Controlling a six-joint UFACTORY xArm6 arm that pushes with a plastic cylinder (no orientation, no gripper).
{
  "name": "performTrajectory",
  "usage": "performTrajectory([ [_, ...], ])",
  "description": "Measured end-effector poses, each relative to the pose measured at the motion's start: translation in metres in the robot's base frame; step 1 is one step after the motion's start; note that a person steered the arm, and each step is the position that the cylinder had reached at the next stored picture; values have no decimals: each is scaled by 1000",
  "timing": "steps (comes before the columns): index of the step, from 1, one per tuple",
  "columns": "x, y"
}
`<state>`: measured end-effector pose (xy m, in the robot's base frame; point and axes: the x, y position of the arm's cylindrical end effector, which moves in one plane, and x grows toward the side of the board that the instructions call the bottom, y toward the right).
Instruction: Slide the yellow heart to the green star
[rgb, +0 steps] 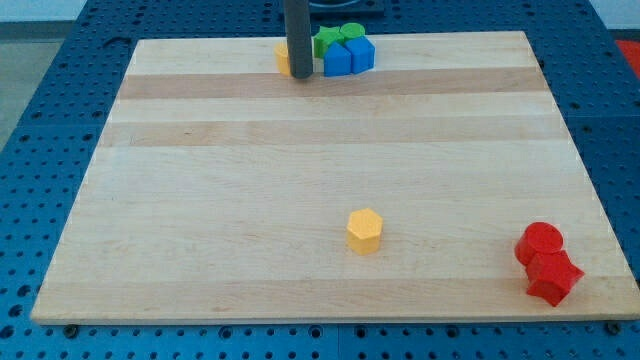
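My tip (300, 76) stands at the view's top edge of the board, right in front of a yellow block (283, 57), likely the yellow heart, which my rod mostly hides. Just to its right lies the green star (325, 42), partly hidden behind a blue block. A green round block (351, 33) sits to the star's right. Two blue blocks (349, 57) lie in front of the green ones, touching them. The tip is between the yellow block and the blue blocks.
A yellow hexagon block (365, 230) lies low in the middle of the wooden board (200, 200). A red round block (540, 242) and a red star block (552, 277) sit together at the view's bottom right corner.
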<state>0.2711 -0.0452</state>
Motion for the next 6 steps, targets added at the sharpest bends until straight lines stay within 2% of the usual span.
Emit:
performTrajectory([
  [1,6,-6],
  [4,-33,-13],
  [5,-20,-41],
  [6,-19,-96],
])
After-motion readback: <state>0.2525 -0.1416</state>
